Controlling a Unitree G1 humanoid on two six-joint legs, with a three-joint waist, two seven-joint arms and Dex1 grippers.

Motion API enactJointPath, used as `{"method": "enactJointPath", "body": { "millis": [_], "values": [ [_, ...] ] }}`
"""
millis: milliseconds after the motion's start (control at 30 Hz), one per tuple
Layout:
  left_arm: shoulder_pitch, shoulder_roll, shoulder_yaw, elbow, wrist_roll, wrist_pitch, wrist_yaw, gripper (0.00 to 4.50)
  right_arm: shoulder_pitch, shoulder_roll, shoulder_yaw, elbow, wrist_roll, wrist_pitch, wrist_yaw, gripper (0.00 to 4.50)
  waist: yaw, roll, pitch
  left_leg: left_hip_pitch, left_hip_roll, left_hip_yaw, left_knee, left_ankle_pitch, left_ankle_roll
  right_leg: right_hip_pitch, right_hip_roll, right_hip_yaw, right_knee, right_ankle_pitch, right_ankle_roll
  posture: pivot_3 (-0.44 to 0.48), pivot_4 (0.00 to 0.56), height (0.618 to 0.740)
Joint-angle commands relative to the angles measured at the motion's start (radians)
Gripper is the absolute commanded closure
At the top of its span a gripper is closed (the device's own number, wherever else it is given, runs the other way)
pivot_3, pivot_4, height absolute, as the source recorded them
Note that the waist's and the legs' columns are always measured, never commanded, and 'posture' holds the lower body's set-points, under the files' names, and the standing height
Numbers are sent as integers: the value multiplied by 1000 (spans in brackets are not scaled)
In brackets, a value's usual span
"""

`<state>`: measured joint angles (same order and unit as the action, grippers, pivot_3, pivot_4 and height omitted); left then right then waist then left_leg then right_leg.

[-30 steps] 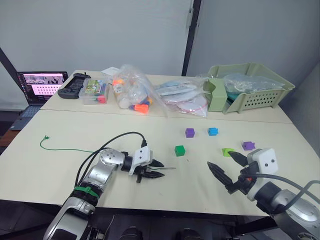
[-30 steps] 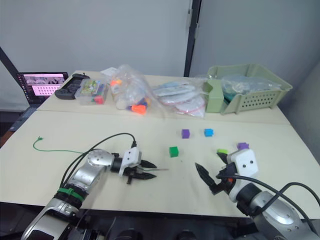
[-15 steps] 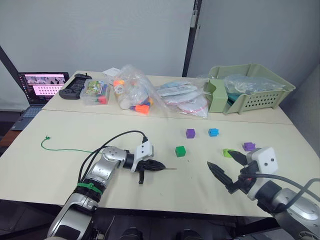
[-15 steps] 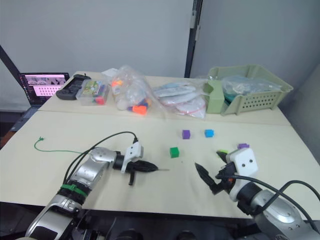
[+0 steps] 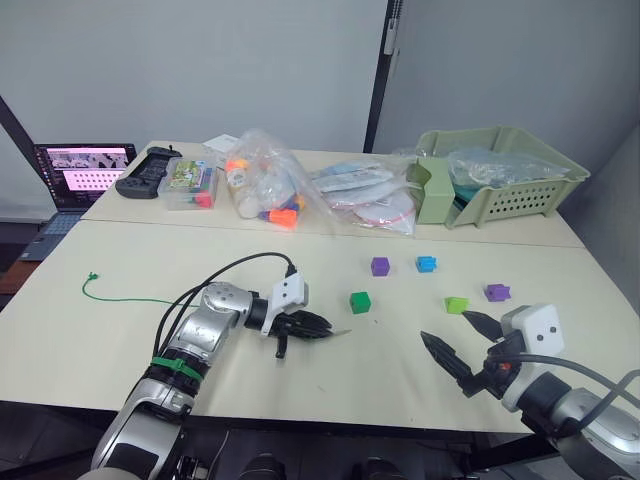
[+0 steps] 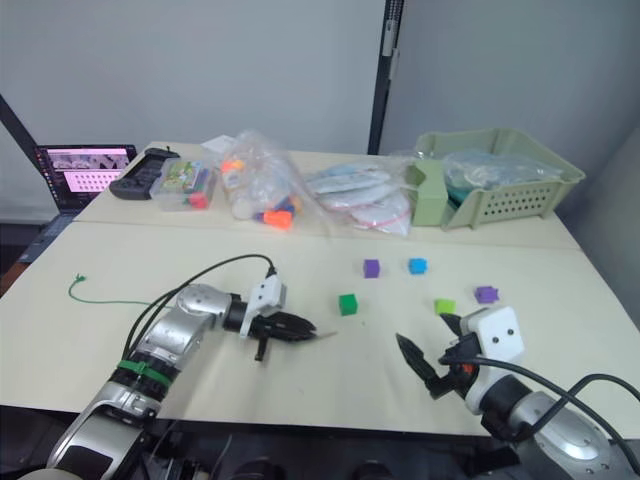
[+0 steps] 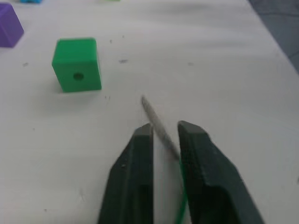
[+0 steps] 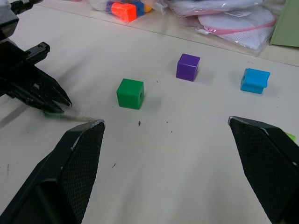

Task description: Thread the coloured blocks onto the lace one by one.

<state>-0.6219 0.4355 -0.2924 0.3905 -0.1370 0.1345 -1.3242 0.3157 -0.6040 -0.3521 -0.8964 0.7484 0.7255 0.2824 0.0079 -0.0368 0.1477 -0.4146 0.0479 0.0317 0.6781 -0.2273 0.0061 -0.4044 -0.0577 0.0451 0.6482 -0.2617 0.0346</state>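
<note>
While the left gripper (image 7: 164, 135) has the lace (image 7: 159, 125) loose between its opening fingers near the dark green block (image 7: 76, 64), the right gripper's (image 8: 166, 135) jaws gape empty

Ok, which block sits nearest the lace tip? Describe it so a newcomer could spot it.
On the front table, look just ahead of the left pincer, which has the lace tip loose between its parted fingers. The dark green cube there is the one: the closest block to that pincer, with the purple and blue cubes farther back.

The left gripper (image 5: 318, 325) has the lace (image 7: 159, 126) loose between its opening fingers and has risen slightly, still near the dark green block (image 5: 360, 302). The right gripper (image 5: 461, 345) has shifted slightly, uncovering more of the lime green block (image 5: 456, 305).
</note>
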Motion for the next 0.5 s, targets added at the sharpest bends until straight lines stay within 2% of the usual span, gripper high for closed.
{"method": "enactJointPath", "body": {
  "millis": [33, 167, 300, 500],
  "values": [
    [-7, 4, 8, 15, 19, -35, 26, 2400, 0, 3, -10, -24, -14, -30, 5, 0, 1, 0, 0, 0, 0, 0, 0, 0, 0, 0, 0, 0, 0, 0, 0, 0, 150, 732],
    [-7, 2, -5, 40, 54, -59, 58, 1079, -1, 8, 3, -20, -26, -35, 8, 0, 2, 0, 0, 0, 0, 0, 0, 0, 0, 0, 0, 0, 0, 0, 0, 0, 150, 732],
    [-6, 5, -22, 22, 71, -32, 58, 1079, -6, 3, 11, -23, -32, -27, 12, 0, 2, 0, 0, 0, 0, 0, 0, 0, 0, 0, 0, 0, 0, 0, 0, 0, 150, 732],
    [12, 2, -44, -111, 63, 114, 66, 1079, -25, -81, 44, -38, -69, 7, 38, 0, 3, 0, 0, 0, 0, 0, 0, 0, 0, 0, -1, 0, 0, 0, 0, 0, 150, 732]
  ]
}}
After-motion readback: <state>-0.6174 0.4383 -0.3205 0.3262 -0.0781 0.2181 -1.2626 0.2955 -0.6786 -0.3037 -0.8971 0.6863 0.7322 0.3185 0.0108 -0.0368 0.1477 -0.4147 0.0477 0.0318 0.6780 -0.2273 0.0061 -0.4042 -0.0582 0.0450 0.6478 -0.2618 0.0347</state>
